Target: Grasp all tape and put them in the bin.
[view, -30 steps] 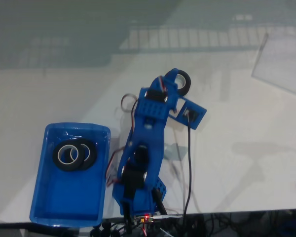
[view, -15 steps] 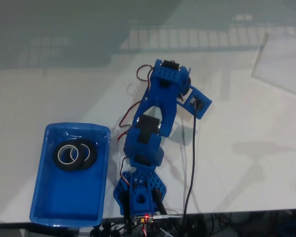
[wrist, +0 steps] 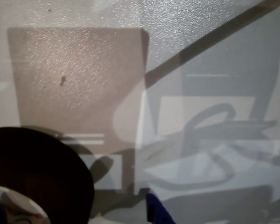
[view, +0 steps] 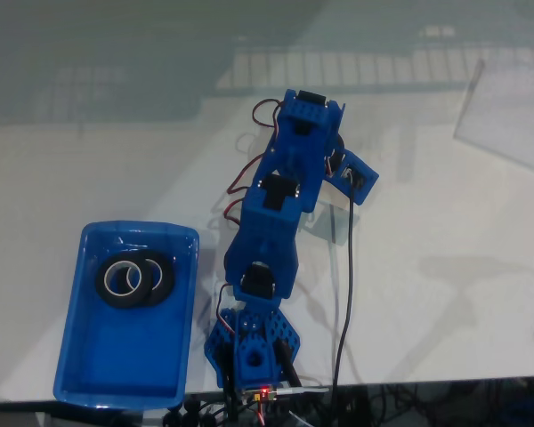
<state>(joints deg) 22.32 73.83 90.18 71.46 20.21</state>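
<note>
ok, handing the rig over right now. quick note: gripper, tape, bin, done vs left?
Gripper: hidden under the raised arm in the fixed view, jaws not readable. The wrist view has a black tape roll with a white core close at lower left, not held yet, the gripper still open and closing.
Bin: left of the arm base, two tape rolls inside, overlapping at its far end.
Done: two rolls binned.
Left: grip the third roll, lift it, swing it over to the bin and release.

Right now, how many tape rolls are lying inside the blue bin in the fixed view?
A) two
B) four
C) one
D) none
A: in the fixed view two black tape rolls lie overlapping in the upper part of the bright blue bin, one showing a white inner core; the rest of the bin floor is bare.
</note>
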